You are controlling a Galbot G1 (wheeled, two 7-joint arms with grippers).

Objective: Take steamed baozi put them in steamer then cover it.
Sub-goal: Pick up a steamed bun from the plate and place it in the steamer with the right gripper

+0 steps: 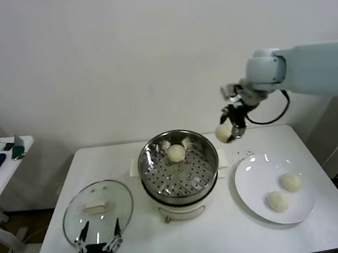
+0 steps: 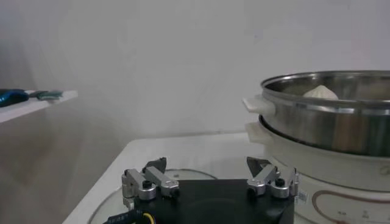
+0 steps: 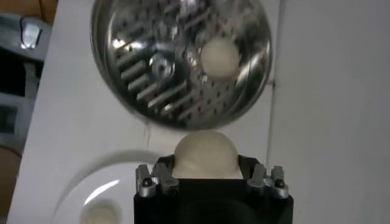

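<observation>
The steel steamer (image 1: 178, 168) stands mid-table on its white cooker base and holds one cream-white baozi (image 1: 176, 153) at its far side. It also shows in the right wrist view (image 3: 220, 57) and left wrist view (image 2: 321, 92). My right gripper (image 1: 230, 130) is shut on a second baozi (image 1: 223, 133), held in the air just right of the steamer's rim; the bun (image 3: 205, 153) fills the jaws. Two baozi (image 1: 291, 181) (image 1: 278, 201) lie on the white plate (image 1: 257, 177). The glass cover (image 1: 97, 211) lies flat left of the steamer. My left gripper (image 1: 99, 237) is open over the cover's near edge.
A white side table (image 1: 3, 173) with a mouse and small devices stands at far left. The steamer rim (image 2: 329, 109) stands close on one side of my left gripper (image 2: 208, 176). A wall rises behind the table.
</observation>
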